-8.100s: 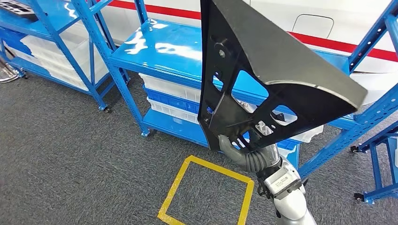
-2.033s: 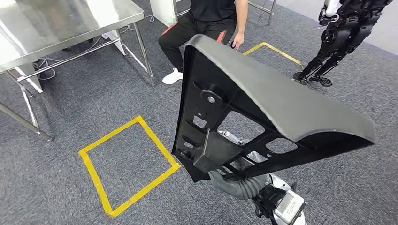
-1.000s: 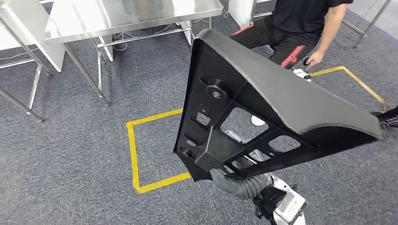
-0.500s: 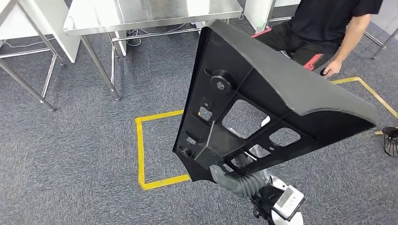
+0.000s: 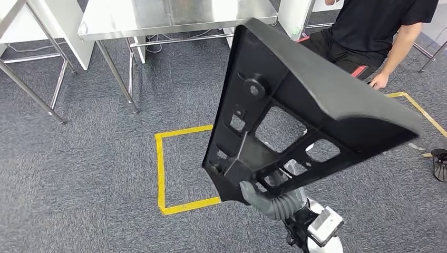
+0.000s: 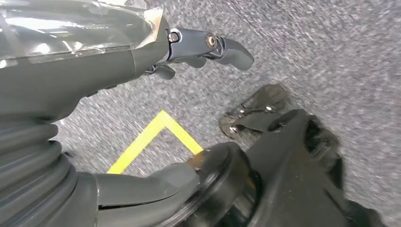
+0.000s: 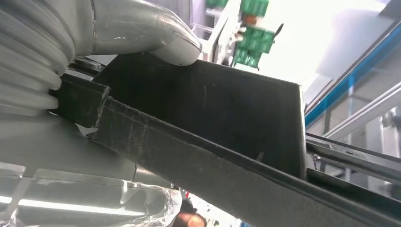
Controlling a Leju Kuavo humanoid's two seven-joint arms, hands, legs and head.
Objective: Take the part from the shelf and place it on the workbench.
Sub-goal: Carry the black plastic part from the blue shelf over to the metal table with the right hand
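Beyond the part's upper tip in the head view, the steel counter [image 5: 174,16] stands ahead and to my left; I judge I must close on its near edge. My right hand [image 5: 263,197] grips the black part [image 5: 295,116] at its lower end, long axis rising toward the counter. By the left wrist, my left hand [image 6: 94,94] hangs loosely spread, holding nothing. By the right wrist, fingers [image 7: 156,38] clamp the part's rib.

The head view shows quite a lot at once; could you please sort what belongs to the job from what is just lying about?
Belongs to the job:
- black part, held up by the right hand
- steel workbench, where it goes

Just there:
- yellow tape square on the carpet
- seated person
- left hand, holding nothing
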